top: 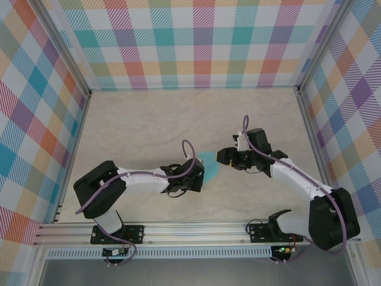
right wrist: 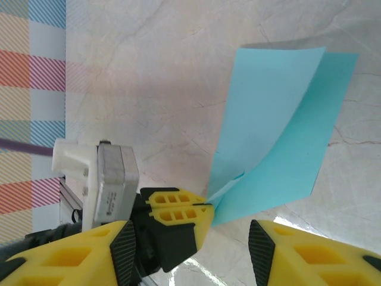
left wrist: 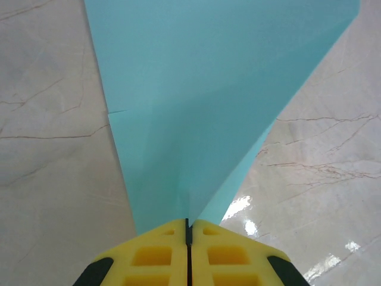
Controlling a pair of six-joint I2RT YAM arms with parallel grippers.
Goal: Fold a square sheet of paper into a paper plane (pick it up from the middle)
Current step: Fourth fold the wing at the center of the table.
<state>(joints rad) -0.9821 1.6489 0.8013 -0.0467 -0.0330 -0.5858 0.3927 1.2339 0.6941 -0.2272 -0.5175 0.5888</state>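
Right now my left gripper (left wrist: 188, 238) is pinched tight on the narrow end of the paper plane (left wrist: 196, 107), pads pressed together with the cyan sheet fanning out from them. My right gripper (right wrist: 191, 238) stands with its jaws apart and nothing between them, higher up and a little away from the pinch. The plane lies on the middle of the table (left wrist: 47, 179), a little toward the near edge. From my right wrist I see two layers splaying away from each other instead of lying flat. So I judge the step to be taking or pressing the fold with my right jaws while the left holds. To do that well, I should hold the left pinch steady on the crease, bring the right jaws in square across both layers near the pinch, and close only once both layers sit between the pads. Catching a single flap would likely twist or buckle the thin sheet, so a slow, level approach suits it best.
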